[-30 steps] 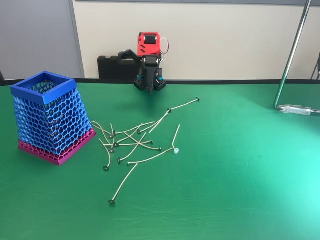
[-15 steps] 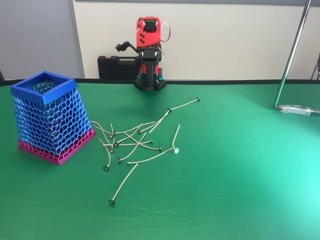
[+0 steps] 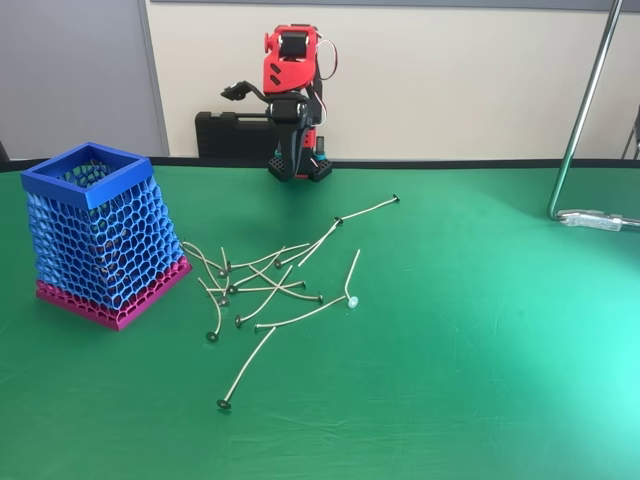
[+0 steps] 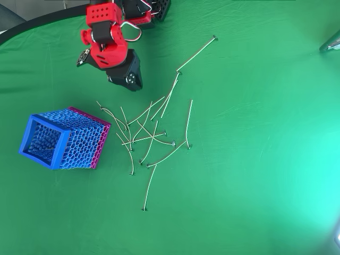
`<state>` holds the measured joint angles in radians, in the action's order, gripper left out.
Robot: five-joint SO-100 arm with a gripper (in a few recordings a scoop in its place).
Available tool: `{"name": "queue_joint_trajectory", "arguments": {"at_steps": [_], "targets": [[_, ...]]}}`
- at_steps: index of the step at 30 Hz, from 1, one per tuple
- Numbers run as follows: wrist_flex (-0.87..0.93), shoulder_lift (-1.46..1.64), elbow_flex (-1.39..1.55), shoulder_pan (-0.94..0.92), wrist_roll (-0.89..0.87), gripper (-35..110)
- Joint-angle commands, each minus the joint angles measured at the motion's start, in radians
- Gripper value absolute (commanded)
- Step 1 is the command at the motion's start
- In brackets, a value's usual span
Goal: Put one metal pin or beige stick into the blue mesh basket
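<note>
A red and black arm [image 3: 290, 90] is seen at the far edge of the green surface [image 3: 480, 350] in the fixed view, folded up above its base. In the overhead view the arm's fingers [image 4: 127, 78] point toward the lower right, held above the surface and up-left of the sticks. Whether the fingers are apart or together cannot be told from either view; nothing is seen between them.

A loose, partly crossed heap of thin beige sticks [image 3: 265, 280] lies on the surface near the middle, also seen from above [image 4: 151, 133]. No stick is touched by the fingers, and the heap lies apart from them, below and to the right in the overhead view. One stick [image 4: 196, 53] lies by itself toward the far side, to the right of the fingers, and another [image 4: 149, 188] stretches out at the near end of the heap.

The blue basket [image 3: 95, 235] stands upright on the left, just beside the heap, on a magenta base; from above its square rim [image 4: 32, 154] is seen open.
</note>
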<state>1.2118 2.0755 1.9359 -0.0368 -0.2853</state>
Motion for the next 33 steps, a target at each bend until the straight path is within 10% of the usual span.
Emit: {"name": "queue_joint_trajectory", "arguments": {"at_steps": [1, 33], "targets": [[0.032, -0.118, -0.163, -0.011, -0.034, 0], [0.095, -0.623, -0.505, -0.069, -0.186, 10]]}}
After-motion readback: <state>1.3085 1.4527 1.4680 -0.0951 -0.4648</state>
